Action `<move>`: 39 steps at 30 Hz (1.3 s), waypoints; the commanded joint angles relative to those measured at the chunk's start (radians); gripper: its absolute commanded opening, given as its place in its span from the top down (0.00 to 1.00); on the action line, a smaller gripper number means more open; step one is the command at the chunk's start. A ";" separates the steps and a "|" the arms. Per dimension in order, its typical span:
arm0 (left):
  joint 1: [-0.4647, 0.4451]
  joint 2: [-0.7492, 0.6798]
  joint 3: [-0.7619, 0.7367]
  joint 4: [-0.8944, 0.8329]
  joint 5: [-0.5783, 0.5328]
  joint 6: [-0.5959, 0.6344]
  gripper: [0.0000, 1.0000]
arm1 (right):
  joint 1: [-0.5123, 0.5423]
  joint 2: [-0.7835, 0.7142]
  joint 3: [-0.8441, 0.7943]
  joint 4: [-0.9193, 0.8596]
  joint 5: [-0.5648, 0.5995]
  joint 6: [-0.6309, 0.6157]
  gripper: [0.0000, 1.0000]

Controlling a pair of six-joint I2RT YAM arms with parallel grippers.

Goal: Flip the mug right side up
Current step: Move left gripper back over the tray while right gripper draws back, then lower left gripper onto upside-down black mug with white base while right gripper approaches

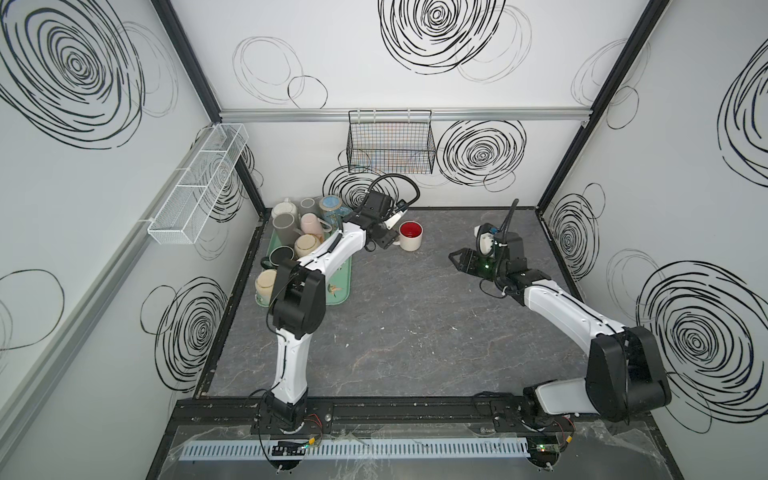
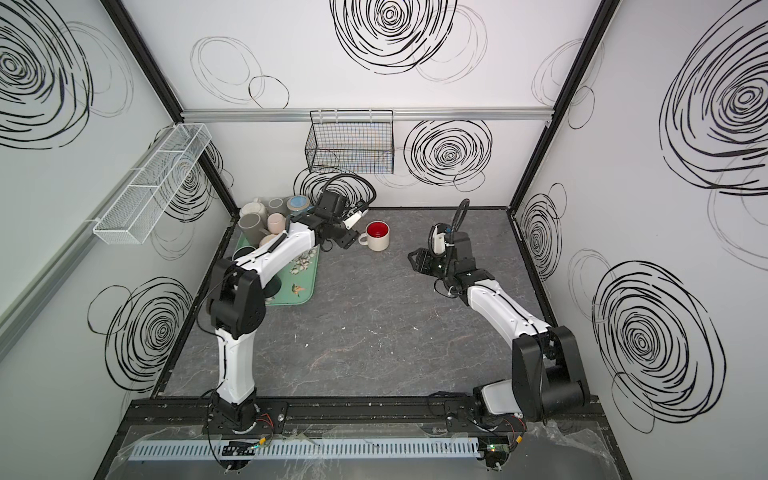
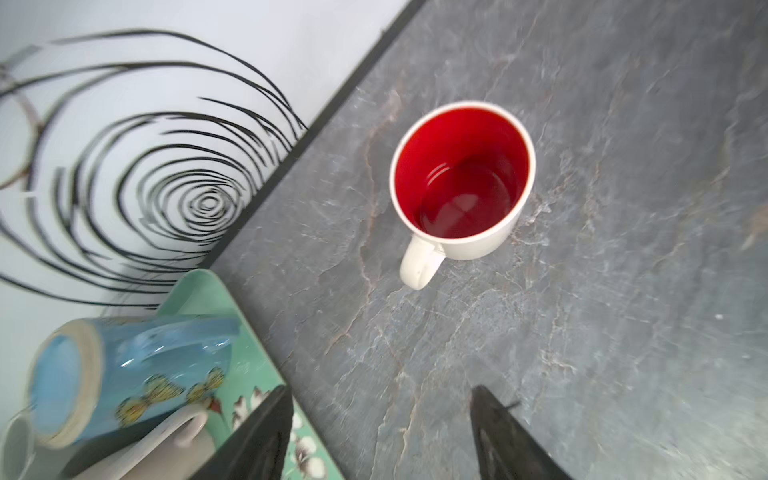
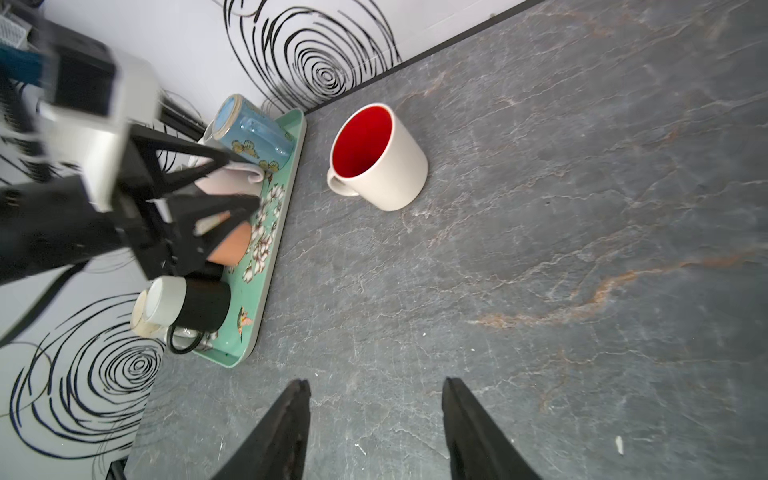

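One cream ceramic mug with a red inside (image 1: 410, 235) stands upright on the grey stone-look table (image 1: 415, 332), beside the green tray (image 4: 249, 345). Left gripper (image 3: 379, 390) released, empty, near it. Right gripper (image 4: 376, 382) released, well apart. Back away straight and avoid clipping the mug.

Both top views high, frontal, downward; wrist views near, sharing mug (image 3: 461, 178).

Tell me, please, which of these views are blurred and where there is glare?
Left wrist view: the wall swirl and blue mug are smeared, the red-lined mug nearly sharp, with pale reflections on its bottom. Right wrist view: the left gripper is blurred, the tabletop crisp. Both top views: even, soft light, no hard shadows.
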 commanded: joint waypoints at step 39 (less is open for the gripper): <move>0.633 -0.454 -0.768 0.150 0.167 -0.583 0.24 | 0.474 0.452 0.343 -0.046 -0.099 -0.002 0.45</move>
